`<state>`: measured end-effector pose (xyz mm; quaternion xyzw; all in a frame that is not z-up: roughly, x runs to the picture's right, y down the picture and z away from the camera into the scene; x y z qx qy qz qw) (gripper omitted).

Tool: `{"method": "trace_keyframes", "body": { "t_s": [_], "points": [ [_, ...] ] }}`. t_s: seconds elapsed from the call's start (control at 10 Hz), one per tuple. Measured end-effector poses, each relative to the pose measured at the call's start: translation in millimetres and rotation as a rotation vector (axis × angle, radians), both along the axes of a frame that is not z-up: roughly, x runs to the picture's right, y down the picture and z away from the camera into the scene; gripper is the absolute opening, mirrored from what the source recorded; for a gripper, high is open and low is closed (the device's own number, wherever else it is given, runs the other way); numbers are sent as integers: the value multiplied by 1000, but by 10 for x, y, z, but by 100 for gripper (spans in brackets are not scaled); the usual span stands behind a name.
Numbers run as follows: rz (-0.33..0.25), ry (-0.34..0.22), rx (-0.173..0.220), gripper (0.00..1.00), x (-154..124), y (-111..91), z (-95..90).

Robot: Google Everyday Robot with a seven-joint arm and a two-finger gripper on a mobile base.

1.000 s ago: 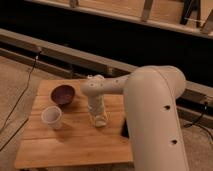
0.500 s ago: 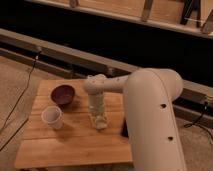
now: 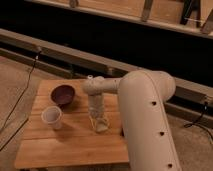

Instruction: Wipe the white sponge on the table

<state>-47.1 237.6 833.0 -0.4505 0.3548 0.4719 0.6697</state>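
Camera view: I see gripper (image 3: 100, 123) pointing down at centre of table (image 3: 75, 146), on white sponge (image 3: 102, 126). I cannot tell its grip state. Dark bowl (image 3: 63, 94) far left, white cup (image 3: 52, 117) left of sponge.

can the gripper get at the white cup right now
Probably yes: the gripper hangs low over the table, the cup stands beside it with bare planks between; the bowl sits behind.

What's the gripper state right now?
Gripper: down at the sponge on the table; open or closed cannot be told.
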Motion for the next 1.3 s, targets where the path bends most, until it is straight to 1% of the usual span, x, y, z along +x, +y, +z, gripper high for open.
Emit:
{"method": "trace_keyframes", "body": {
  "t_s": [0.3,0.5,0.7,0.9,1.1,1.3],
  "points": [
    [-36,-39,-40,0,-120,80,-17],
    [-63,-71,-58,0,-229,122,-21],
    [-83,-104,-66,0,-359,138,-8],
    [-89,-120,-65,0,-432,130,6],
    [-99,-151,-58,0,-574,91,35],
    [-105,-166,-59,0,-652,72,63]
  ]
}}
